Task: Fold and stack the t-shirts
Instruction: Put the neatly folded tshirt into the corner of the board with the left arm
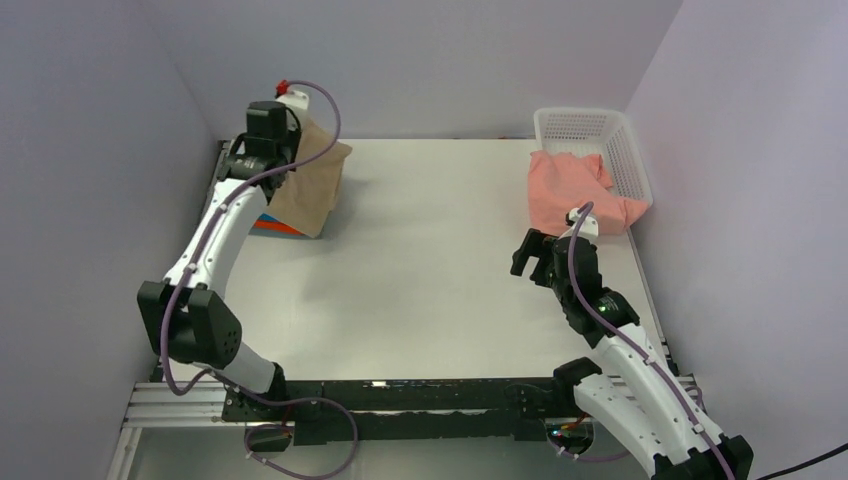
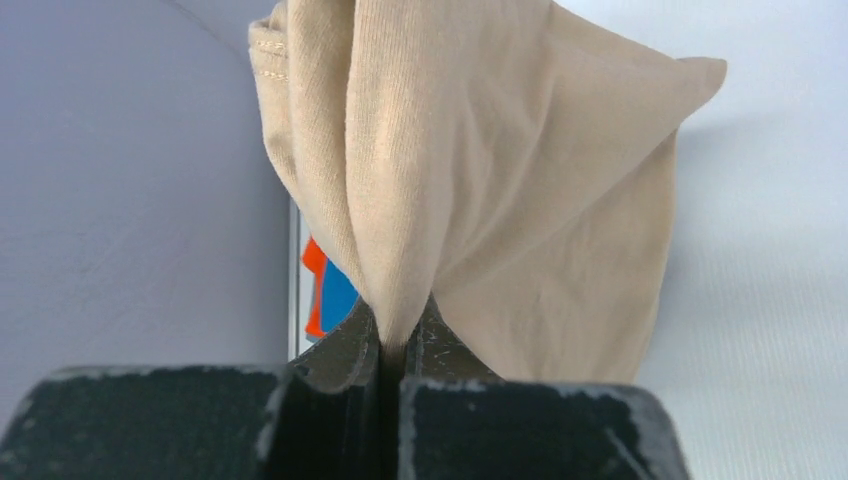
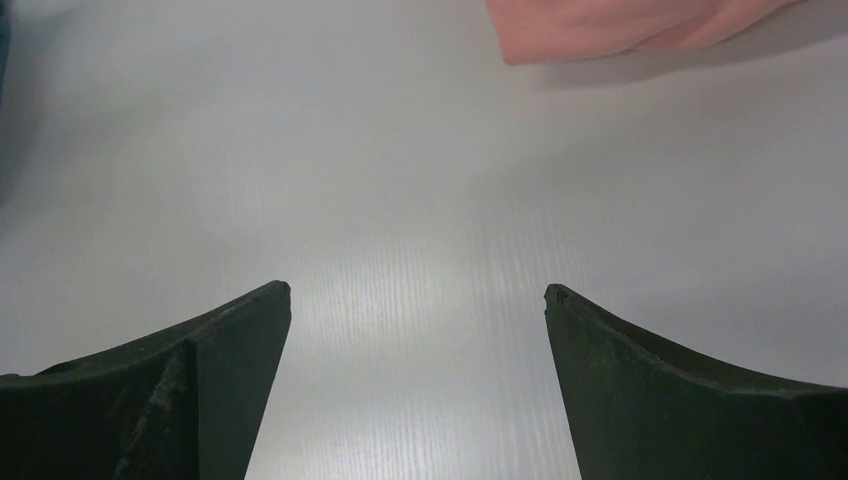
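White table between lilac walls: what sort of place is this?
Likely a robot lab test booth: plain lilac partition walls enclose the white table, and a white cabled left arm and right arm are bolted at its near edge.

I log on the table (image 1: pixel 430 270): basket (image 1: pixel 628 150), far-right corner; salmon-pink tee (image 1: pixel 570 190) draped from it; blue and orange tees (image 1: pixel 276 225), far-left edge.

Pale lilac walls (image 1: pixel 420 60), white table (image 1: pixel 430 270) (soft sheen), aluminium rail (image 1: pixel 172 404) below
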{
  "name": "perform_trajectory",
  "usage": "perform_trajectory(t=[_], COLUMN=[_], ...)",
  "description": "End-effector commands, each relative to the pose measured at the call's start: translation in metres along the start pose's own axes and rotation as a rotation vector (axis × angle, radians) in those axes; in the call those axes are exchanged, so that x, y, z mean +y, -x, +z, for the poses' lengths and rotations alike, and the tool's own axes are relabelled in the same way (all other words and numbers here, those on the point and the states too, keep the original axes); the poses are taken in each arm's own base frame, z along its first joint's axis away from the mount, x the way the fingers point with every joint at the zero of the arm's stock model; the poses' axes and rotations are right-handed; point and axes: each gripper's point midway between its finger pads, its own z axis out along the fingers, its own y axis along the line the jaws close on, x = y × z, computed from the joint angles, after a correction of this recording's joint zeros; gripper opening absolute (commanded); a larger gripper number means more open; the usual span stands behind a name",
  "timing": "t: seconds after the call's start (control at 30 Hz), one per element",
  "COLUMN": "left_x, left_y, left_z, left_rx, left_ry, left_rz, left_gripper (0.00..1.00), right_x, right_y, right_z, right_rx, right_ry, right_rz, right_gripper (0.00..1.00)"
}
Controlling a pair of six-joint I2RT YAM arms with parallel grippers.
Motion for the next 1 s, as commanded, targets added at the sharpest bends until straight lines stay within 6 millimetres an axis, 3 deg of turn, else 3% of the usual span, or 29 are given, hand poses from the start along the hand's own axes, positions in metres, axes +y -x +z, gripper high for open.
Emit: perform_trajectory(t=[0.0, 0.23, 0.43, 0.7, 0.93, 0.97], left_x=[0.03, 0.05, 0.032, 0.019, 0.019, 0.028], left_y=[0.05, 0.051, 0.047, 0.027, 0.008, 0.002], left_z=[-0.036, -0.031, -0.014, 0.016, 0.049, 0.056], left_rx=[-0.172, -0.166, -0.142, -0.065, -0.015, -0.006], left_ry=[-0.028, -0.044, -0.144, -0.162, -0.186, -0.179], left_rz=[-0.077, -0.117, -0.148, -0.16, -0.141, -0.151], left_gripper=[0.0, 0.0, 0.0, 0.0, 0.0, 0.0], right_x=[-0.001, -0.004, -0.005, -0.007, -0.009, -0.009], right_y=[0.006, 0.004, 0.006, 0.005, 0.005, 0.005], right_z=[0.002, 0.004, 0.003, 0.003, 0.003, 0.003], right_rx=[-0.02, -0.006, -0.012, -0.008, -0.008, -0.008], right_ry=[-0.014, -0.032, -0.043, -0.051, -0.063, -0.067], right_rz=[-0.003, -0.006, -0.004, -0.004, -0.003, -0.001], right_gripper=[1.0, 1.0, 1.0, 1.0, 1.0, 1.0])
